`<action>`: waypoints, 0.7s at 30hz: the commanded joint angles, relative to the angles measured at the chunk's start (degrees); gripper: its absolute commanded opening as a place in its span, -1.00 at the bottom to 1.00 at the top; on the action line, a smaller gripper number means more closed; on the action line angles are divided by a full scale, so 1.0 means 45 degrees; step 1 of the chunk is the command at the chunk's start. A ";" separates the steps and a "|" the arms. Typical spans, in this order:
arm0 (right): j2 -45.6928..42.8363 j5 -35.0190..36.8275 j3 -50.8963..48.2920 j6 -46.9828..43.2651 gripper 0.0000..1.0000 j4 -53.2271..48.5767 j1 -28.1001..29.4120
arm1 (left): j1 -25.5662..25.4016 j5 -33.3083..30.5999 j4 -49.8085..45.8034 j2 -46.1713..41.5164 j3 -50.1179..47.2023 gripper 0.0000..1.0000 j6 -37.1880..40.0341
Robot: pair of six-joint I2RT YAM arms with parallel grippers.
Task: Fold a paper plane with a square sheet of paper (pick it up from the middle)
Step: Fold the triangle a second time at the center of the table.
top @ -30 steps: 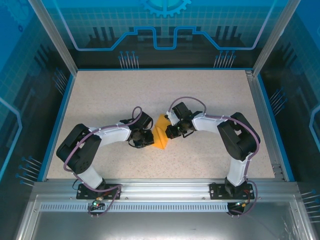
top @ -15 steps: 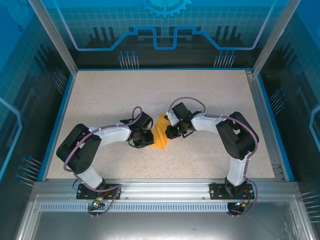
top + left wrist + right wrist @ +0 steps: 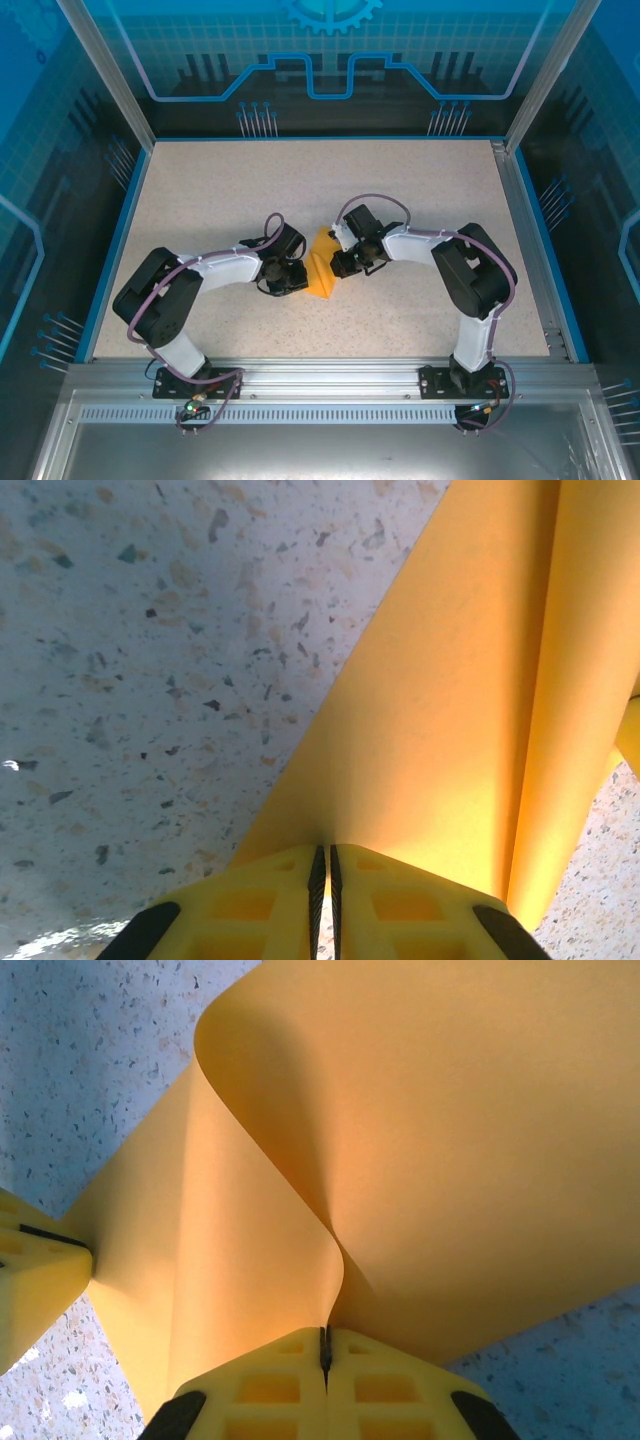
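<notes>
While left end effector (image 3: 323,858) is slightly open at paper sheet (image 3: 440,710) edge, right end effector (image 3: 324,1340) pinches curled fold, opp. side.

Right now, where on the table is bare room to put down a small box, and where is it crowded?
Bare: the wide far strip of table between the arms and the back edge, and the near patch between the two arm bases. Crowded: the middle, where the left fingers and right fingers are both at the paper.
</notes>
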 commanded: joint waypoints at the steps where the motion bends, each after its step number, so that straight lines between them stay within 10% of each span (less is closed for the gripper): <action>1: 0.0286 -0.0054 0.0294 -0.0262 -0.91 -0.0217 -0.0050 | -0.0077 -0.0003 -0.0429 0.0402 0.0111 -0.71 0.0236; 21: 0.0752 0.0529 0.0011 -0.0396 -0.93 -0.0528 -0.0087 | 0.0514 0.1832 0.1369 -0.1702 -0.0028 -0.68 0.0063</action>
